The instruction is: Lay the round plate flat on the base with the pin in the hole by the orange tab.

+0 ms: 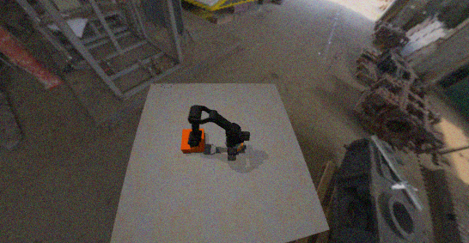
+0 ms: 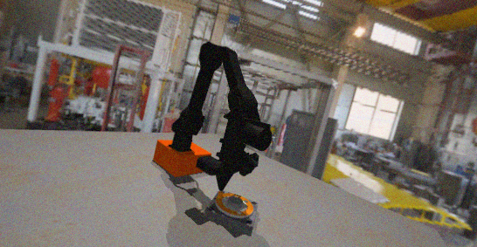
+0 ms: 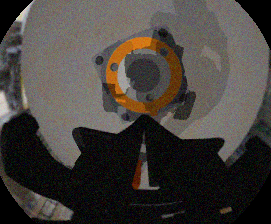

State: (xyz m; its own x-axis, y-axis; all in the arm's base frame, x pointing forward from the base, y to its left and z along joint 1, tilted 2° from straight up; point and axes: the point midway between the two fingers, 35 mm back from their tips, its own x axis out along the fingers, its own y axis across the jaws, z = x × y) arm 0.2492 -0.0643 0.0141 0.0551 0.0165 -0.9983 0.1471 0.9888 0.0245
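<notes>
The round plate (image 2: 224, 202) (image 3: 175, 75) has an orange ring and sits around the grey post (image 3: 145, 75) on the grey base (image 3: 107, 56). In the wrist view its orange tab (image 3: 153, 112) shows at the ring's near edge, with a dark hole (image 3: 149, 97) just inward. The pin cannot be made out, and whether the plate lies fully flat is unclear. My gripper (image 2: 221, 190) (image 3: 144, 117) is shut and empty. It points down, its tips right at the plate's edge by the tab; whether they touch it cannot be told. In the top view the arm mostly hides the plate.
The orange block (image 1: 187, 142) (image 2: 175, 159) under the arm's foot stands beside the base on the pale table (image 1: 206, 202) (image 2: 79, 188). The arm's shadow falls around the base and over part of the plate.
</notes>
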